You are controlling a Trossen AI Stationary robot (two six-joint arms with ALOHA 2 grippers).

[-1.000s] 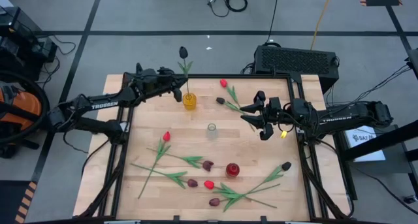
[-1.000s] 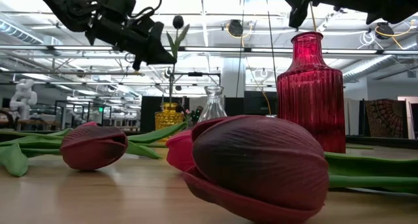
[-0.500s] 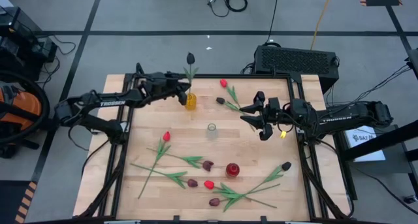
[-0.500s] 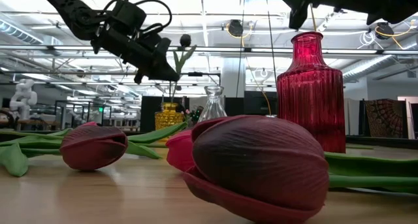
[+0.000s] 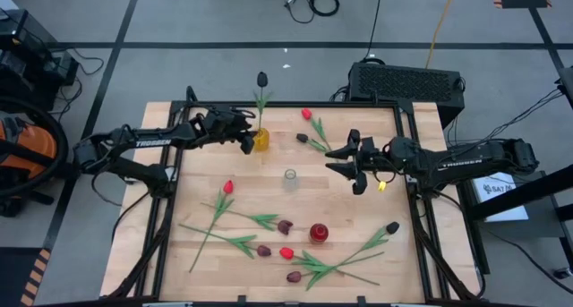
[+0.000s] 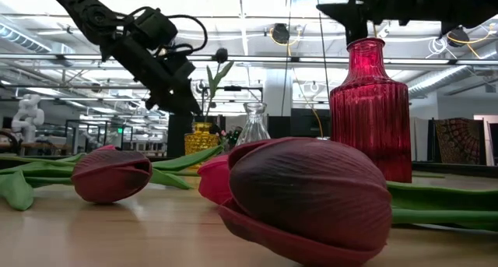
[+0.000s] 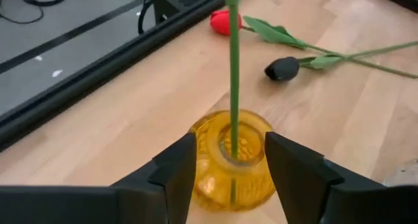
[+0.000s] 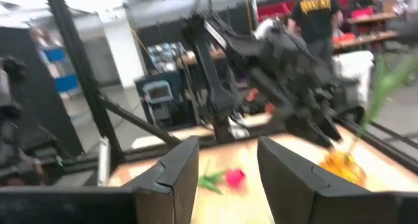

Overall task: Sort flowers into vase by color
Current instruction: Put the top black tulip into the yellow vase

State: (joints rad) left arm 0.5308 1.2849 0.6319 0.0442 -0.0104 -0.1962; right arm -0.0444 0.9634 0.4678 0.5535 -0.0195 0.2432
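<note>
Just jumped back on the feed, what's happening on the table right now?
The left gripper sits at the yellow vase with its fingers open on either side; a near-black tulip stands in that vase, stem free. The right gripper hovers open near the table's back right, holding nothing. The clear vase and red vase look empty, and the other tulips lie on the wood.

The left gripper [image 5: 248,139] has let go of the dark tulip [image 5: 261,80], whose stem now stands alone in the yellow vase [image 5: 260,140], and has moved lower. The right gripper [image 5: 352,162] has come down a little.
</note>
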